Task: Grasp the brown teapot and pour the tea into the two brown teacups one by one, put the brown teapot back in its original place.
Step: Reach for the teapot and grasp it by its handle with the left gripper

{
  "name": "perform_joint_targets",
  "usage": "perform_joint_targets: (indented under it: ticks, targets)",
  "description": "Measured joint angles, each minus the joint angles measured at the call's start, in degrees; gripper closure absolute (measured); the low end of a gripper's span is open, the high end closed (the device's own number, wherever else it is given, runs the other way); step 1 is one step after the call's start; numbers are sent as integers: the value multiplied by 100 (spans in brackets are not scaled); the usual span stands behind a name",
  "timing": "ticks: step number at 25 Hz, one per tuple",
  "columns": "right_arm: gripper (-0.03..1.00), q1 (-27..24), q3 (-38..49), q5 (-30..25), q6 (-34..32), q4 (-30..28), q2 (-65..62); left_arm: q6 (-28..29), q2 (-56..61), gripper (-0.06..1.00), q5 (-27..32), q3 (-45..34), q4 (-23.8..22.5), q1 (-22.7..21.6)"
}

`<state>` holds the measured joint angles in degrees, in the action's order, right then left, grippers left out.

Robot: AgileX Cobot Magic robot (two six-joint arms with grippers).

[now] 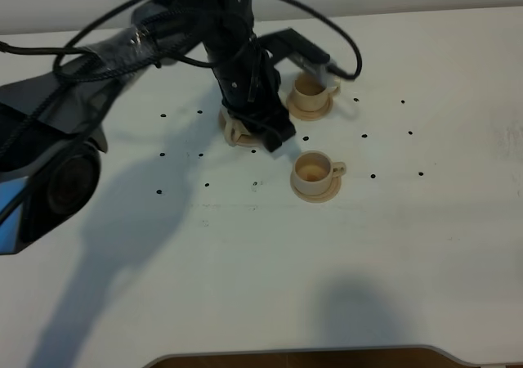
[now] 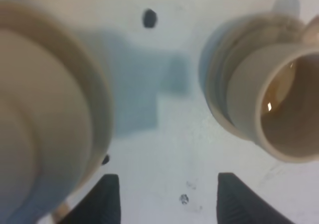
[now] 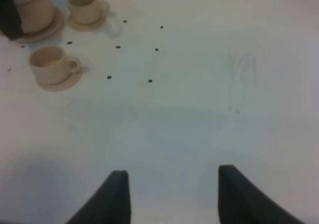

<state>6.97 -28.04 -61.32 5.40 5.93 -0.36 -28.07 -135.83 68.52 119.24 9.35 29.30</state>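
Seemingly pre-grasp: brown teapot sits near the table's far edge.
Left gripper wide, empty, beside it; right gripper wide, idle; next, clamp it squarely.

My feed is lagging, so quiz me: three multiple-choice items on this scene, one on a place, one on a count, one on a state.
1. Where is the brown teapot? A on its wide saucer; B hanging in the air; C on the floor.
2. How many teacups stand in view? A one; B two; C three.
3. How is the left gripper? A shut on the teapot; B shut on a teacup; C open.
Answers: 1 A, the right wrist view shows it seated on the saucer. 2 B, one nearer, one farther. 3 C, fingers apart, only bare table between.
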Motion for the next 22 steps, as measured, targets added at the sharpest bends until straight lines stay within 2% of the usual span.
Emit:
perform_joint_targets:
  ticks: [6,10,15,22]
  targets:
    - [57,0,0,0,0,0,0,1056,388,48,4,0,-519,0]
    - [57,0,0,0,0,0,0,1505,430,48,4,-5,-895,0]
    - [57,0,0,0,-2,0,0,1799,430,48,4,-118,-995,-30]
    - [57,0,0,0,-2,0,0,1810,319,48,4,-135,-991,-184]
